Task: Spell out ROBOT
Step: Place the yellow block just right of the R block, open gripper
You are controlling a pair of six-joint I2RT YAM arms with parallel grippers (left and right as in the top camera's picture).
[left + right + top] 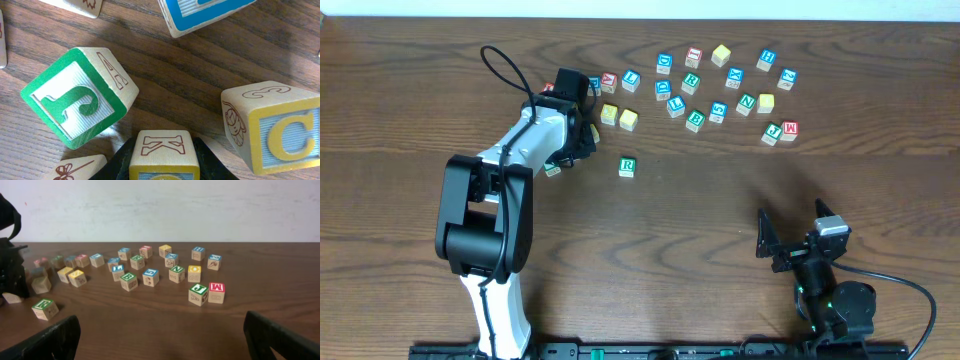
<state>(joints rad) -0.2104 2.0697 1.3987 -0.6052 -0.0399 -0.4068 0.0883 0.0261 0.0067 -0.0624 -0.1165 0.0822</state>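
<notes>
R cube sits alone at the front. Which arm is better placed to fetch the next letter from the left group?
Left. The left gripper straddles a yellow-faced cube in that group. The right gripper sits open at the table's front right, far from every cube.

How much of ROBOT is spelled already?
Only the start. A green R cube sits alone, apart from the rest. The left gripper has a yellow-faced cube between its fingers. Four letters are still unplaced; the green B cube sits among the scattered cubes.
</notes>
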